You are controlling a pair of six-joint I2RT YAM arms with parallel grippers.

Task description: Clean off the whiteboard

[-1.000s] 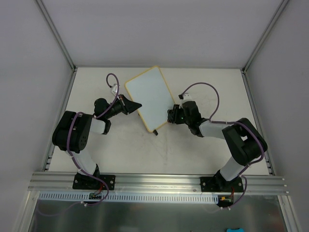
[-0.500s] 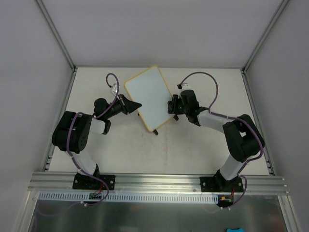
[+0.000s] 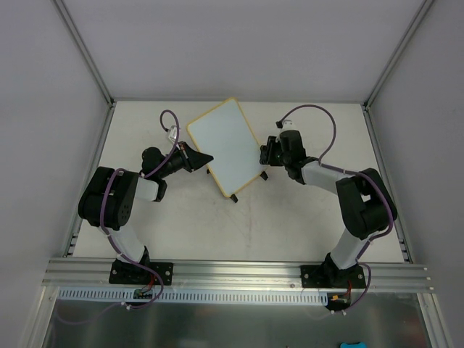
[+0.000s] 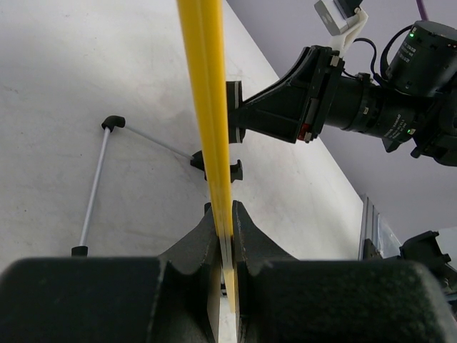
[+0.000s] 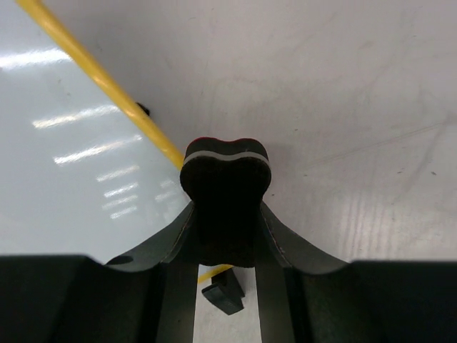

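Observation:
The whiteboard (image 3: 223, 145) stands tilted on the table, white with a yellow rim, and no marks show on its face. My left gripper (image 3: 205, 158) is shut on its left edge. In the left wrist view the yellow rim (image 4: 209, 100) runs edge-on between the closed jaws of that gripper (image 4: 225, 223). My right gripper (image 3: 265, 154) is shut on a black eraser (image 5: 225, 182) and sits at the board's right edge. The right wrist view shows the eraser just off the yellow rim (image 5: 107, 89), the white face (image 5: 64, 143) to its left, and a black foot (image 5: 226, 293) below.
A thin wire stand leg (image 4: 95, 187) with black tips lies on the table behind the board. Grey enclosure walls and frame posts (image 3: 85, 51) bound the table. An aluminium rail (image 3: 232, 270) runs along the near edge. Purple cables loop above both wrists.
My right gripper with the eraser has moved away from me along the board's right edge and slightly right. The left gripper and the board have not moved.

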